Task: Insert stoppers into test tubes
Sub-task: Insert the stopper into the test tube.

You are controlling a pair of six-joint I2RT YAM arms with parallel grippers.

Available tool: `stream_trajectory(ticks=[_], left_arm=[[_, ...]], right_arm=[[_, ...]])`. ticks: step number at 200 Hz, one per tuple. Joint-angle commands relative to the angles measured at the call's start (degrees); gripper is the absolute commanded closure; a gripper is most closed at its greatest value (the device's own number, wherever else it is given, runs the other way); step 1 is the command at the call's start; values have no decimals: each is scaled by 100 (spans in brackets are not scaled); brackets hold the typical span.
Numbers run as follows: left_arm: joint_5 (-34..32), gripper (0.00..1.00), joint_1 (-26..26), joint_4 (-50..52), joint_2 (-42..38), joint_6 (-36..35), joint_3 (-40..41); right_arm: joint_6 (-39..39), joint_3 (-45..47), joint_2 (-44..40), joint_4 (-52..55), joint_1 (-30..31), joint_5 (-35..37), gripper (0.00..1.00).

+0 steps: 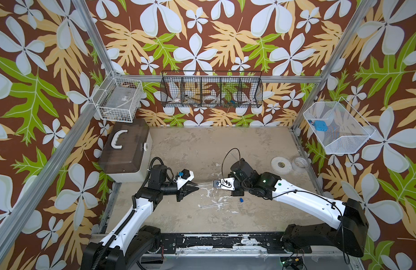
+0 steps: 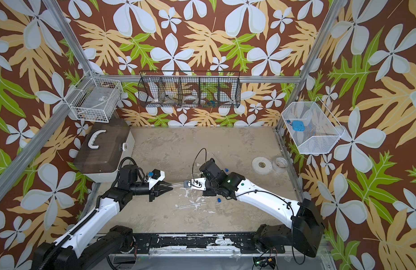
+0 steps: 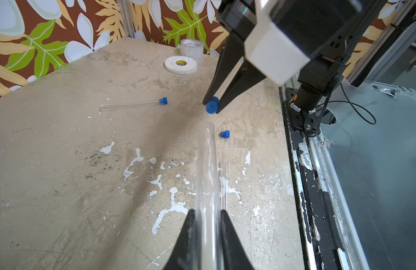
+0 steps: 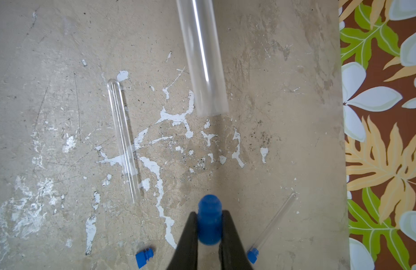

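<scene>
My left gripper (image 3: 207,212) is shut on a clear test tube (image 3: 206,163) held level above the table; its open mouth faces my right gripper (image 3: 211,107). The right gripper (image 4: 209,214) is shut on a blue stopper (image 4: 209,219), a short gap from the tube's mouth (image 4: 211,109). A second, bare test tube (image 4: 124,140) lies on the table (image 1: 214,205). A loose stopper (image 3: 225,134) lies near it (image 1: 241,199). A third tube (image 3: 132,105) lies further back with a blue stopper (image 3: 163,100) in its end.
Two white tape rolls (image 1: 281,164) (image 1: 301,162) sit at the table's right edge. A brown-lidded box with a white handle (image 1: 125,149) stands at the back left. Wire baskets (image 1: 211,91) (image 1: 337,128) hang on the walls.
</scene>
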State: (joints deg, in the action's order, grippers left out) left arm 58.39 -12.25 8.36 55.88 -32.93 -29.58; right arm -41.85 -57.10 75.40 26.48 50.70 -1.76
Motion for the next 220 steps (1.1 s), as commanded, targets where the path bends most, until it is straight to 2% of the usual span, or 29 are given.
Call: stream_trajectory(ticks=[1, 83, 220], left_arm=[[254, 100, -65, 0, 52, -18, -34], [392, 100, -274, -138, 177, 108, 31], [375, 100, -304, -270, 191, 261, 81]], right_arm=[[-192, 32, -108, -249, 104, 194, 86], [-282, 117, -98, -385, 344, 275, 86], [-225, -134, 203, -266, 492, 167, 87]])
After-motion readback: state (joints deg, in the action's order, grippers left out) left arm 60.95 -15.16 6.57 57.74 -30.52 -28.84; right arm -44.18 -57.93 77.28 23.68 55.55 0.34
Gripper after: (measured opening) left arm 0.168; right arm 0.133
